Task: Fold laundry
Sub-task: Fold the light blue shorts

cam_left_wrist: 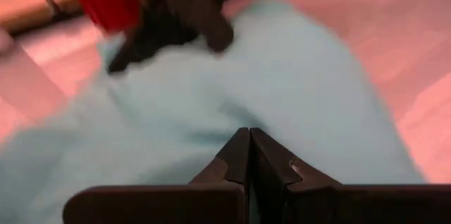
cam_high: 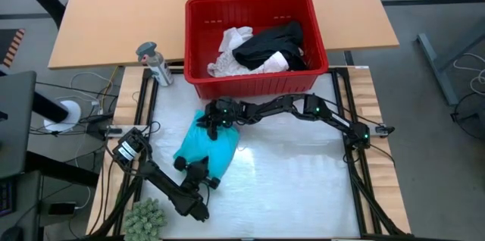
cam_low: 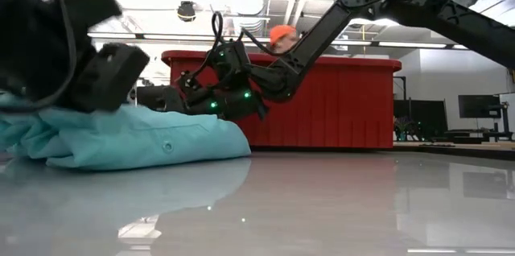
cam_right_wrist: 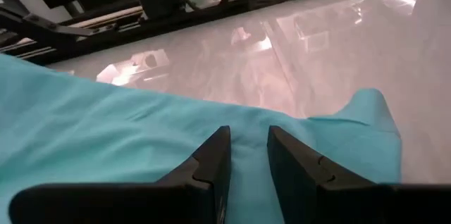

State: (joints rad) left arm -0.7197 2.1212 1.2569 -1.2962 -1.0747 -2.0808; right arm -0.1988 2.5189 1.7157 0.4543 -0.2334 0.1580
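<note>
The left gripper [cam_left_wrist: 250, 155] is keeping its two dark, wedge-shaped fingers pressed fully together, tips resting over the near end of the teal garment [cam_high: 206, 150], with no cloth visibly pinched between them. The right gripper [cam_right_wrist: 248, 155] is holding its fingers a narrow gap apart, lying flat on the far end of the same garment; whether any fabric is caught in that gap cannot be told. The teal cloth is lying soft and matte in a low, roughly rectangular folded bundle on the glossy pale desk [cam_high: 303, 188], with a small button showing on its side in the low view. Just behind it the red plastic basket [cam_high: 250, 82] is holding the remaining laundry: a black garment [cam_high: 273, 44] bunched beside crumpled white pieces [cam_high: 231, 51]. A small green fuzzy plant [cam_high: 144, 217] is sitting at the desk's near left corner.
</note>
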